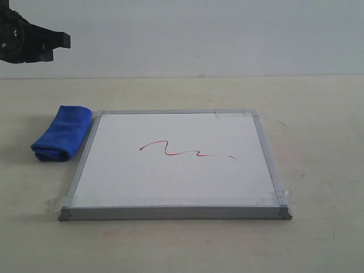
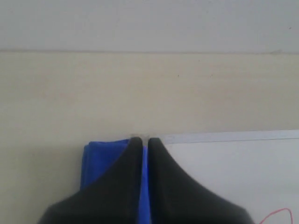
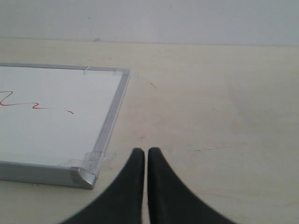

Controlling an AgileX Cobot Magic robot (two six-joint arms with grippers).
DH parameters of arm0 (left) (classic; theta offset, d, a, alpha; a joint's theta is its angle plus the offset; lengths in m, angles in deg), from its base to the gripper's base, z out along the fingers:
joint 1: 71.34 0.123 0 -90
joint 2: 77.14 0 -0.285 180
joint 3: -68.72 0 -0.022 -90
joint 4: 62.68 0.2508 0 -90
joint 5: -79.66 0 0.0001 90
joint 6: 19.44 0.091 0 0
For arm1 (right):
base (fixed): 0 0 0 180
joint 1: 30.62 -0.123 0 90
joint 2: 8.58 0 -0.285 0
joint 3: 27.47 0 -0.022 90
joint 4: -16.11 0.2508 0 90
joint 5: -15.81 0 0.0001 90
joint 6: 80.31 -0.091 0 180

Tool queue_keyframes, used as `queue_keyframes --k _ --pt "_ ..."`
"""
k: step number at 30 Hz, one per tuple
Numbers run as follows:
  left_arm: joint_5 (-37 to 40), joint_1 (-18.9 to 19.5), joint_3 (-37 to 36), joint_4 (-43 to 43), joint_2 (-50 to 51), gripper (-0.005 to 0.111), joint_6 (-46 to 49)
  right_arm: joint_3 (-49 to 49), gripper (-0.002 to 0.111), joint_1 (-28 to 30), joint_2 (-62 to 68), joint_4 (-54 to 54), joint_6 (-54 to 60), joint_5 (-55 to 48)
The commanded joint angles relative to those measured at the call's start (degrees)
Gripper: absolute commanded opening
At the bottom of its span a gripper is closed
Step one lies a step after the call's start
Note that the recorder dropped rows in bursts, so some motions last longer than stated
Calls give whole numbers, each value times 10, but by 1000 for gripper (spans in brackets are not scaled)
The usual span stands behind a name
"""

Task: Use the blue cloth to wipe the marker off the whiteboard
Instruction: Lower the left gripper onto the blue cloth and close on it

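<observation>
On the bench [image 1: 318,227]: one whiteboard [image 1: 170,182], one marker line [image 1: 169,153] plus one dash [image 1: 231,157], one blue cloth [image 1: 61,133] beside its frame. Left gripper [image 2: 145,140], right gripper [image 3: 145,151]: fingers clenched, empty.

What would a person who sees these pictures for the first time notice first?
The red marker line stands out first, near the middle of the whiteboard. Next comes the blue cloth, lying folded just beside the board's left edge in the exterior view.
</observation>
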Motion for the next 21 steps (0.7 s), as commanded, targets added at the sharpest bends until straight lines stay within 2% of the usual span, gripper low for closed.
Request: queue_keyframes --k 1,6,11,14,19,21 --pt "86 15 51 -2 38 4 -12 0 0 1 -3 -1 0 3" --pt "168 17 92 2 88 4 -12 0 0 1 -3 -1 0 3" --pt "189 17 102 7 121 7 -12 0 0 1 -3 -1 0 3" --pt "199 17 103 11 131 21 -12 0 0 1 -3 -1 0 3" --pt "200 17 103 11 146 65 -39 0 0 1 -3 -1 0 3" --pt "196 17 103 18 155 75 -51 0 0 1 -3 -1 0 3"
